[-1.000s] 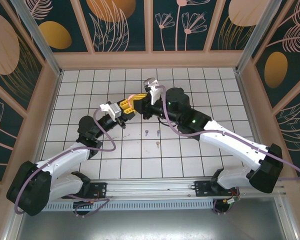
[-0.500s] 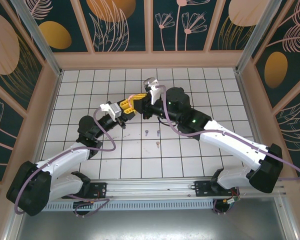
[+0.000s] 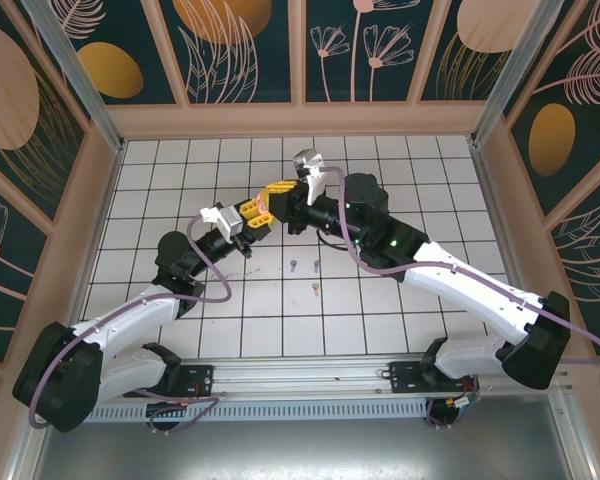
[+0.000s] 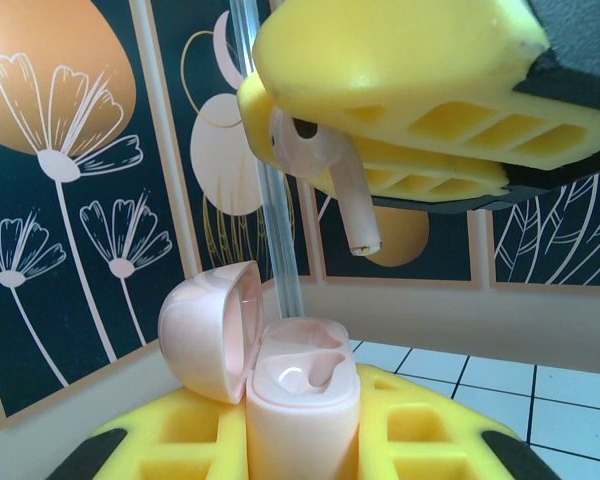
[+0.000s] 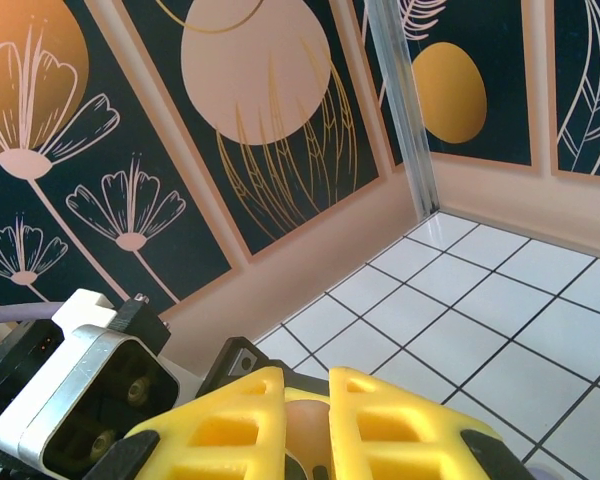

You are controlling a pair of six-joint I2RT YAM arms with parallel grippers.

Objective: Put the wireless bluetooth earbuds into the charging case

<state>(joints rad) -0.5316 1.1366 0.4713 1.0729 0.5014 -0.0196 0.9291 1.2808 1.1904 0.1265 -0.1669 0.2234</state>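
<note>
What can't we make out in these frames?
- Loose earbuds, top view: too small to tell which way they lie.
- Charging case, left wrist view: base cut off by the bottom edge and the left gripper; sockets seen at a slant, contents unclear.
- Pink earbud: head buried between the right gripper fingers; in the right wrist view, a pink sliver.

A staged robot-lab cell. Its floral wall panels and aluminium posts box in a white tiled surface.
</note>
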